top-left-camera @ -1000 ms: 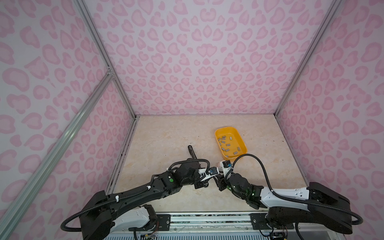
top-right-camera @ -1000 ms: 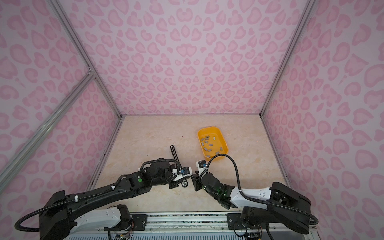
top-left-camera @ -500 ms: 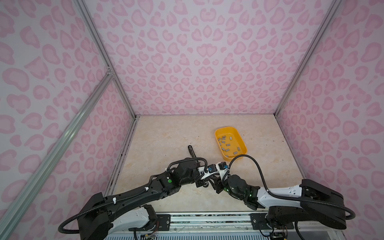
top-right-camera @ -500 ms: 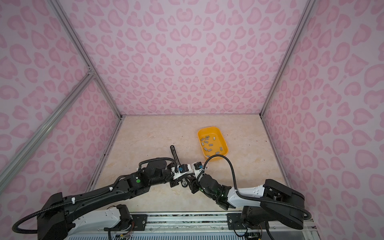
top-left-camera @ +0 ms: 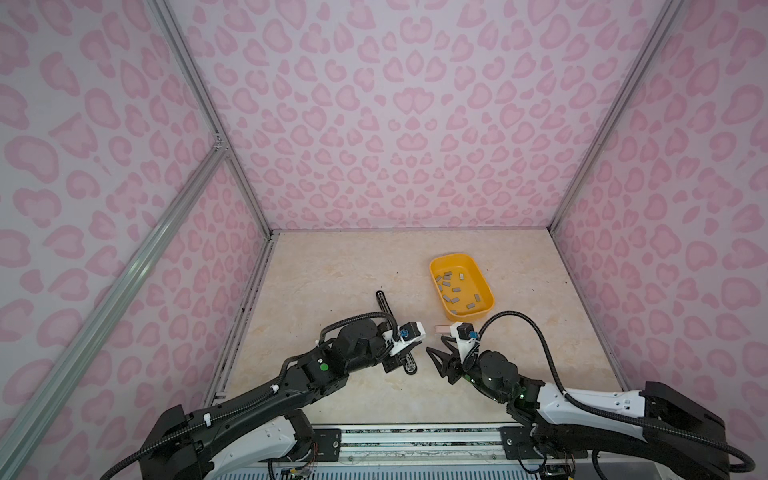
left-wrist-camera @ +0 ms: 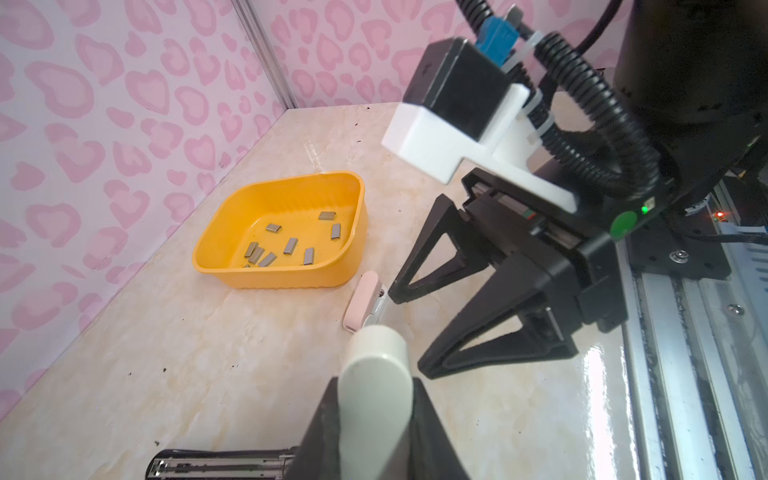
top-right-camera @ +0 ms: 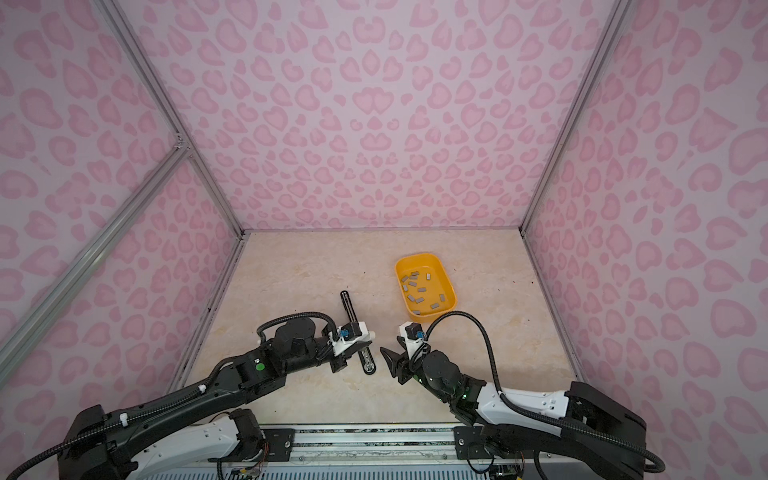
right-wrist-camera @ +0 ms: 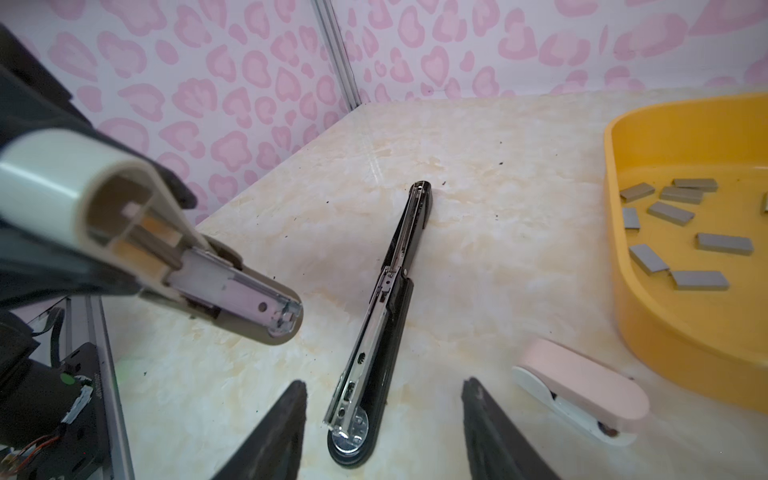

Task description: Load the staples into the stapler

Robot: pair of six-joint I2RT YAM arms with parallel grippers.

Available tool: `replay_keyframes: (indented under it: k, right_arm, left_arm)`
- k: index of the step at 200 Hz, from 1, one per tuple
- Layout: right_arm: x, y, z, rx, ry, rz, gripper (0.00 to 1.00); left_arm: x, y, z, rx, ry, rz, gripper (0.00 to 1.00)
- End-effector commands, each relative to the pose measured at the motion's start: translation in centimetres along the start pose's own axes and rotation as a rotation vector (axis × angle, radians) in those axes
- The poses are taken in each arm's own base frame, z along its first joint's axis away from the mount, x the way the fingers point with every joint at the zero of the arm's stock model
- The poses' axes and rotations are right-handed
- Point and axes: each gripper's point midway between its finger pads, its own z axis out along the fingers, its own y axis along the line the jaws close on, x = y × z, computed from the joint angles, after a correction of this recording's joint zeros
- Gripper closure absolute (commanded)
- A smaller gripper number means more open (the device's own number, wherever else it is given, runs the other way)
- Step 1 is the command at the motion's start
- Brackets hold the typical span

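Observation:
My left gripper (left-wrist-camera: 376,399) is shut on a small pale stapler (left-wrist-camera: 376,365), held off the table. The right wrist view shows this stapler (right-wrist-camera: 166,257) hinged open, with its metal magazine (right-wrist-camera: 249,291) exposed. My right gripper (right-wrist-camera: 383,386) stands open and empty just right of it; in both top views it (top-left-camera: 436,351) (top-right-camera: 392,349) is apart from the left gripper (top-right-camera: 365,338). The staples (left-wrist-camera: 291,245) (top-left-camera: 455,286) lie loose in a yellow tray (top-left-camera: 434,270) (left-wrist-camera: 282,178).
A long black stapler (right-wrist-camera: 386,311) (top-left-camera: 384,305) lies opened flat on the table below both grippers. A small pink stapler (right-wrist-camera: 582,399) (top-left-camera: 441,329) lies beside the tray's near end. Pink patterned walls close in the left, back and right.
My right gripper has drawn back to the right, away from the held pale stapler, and its jaws have opened wider. The left gripper keeps its hold in much the same place.

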Motion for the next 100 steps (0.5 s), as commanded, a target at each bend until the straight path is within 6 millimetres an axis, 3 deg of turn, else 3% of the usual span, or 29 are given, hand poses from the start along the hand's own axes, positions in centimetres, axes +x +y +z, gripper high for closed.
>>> replay_keyframes:
  k: [1,65,100]
  right_arm:
    - [0.0,0.5,-0.9,-0.044,-0.019,-0.081,0.34]
    - [-0.8,4.3,-2.6,-0.272,-0.046,-0.174,0.21]
    - [-1.0,5.4,-3.3,-0.335,-0.066,-0.190,0.12]
  left_arm:
    - [-1.5,-0.4,-0.4,0.034,-0.067,-0.005,0.97]
    - [-2.0,-1.8,-0.6,0.119,-0.082,0.013,0.97]
    - [-2.3,-2.7,-0.6,0.176,-0.087,0.022,0.97]
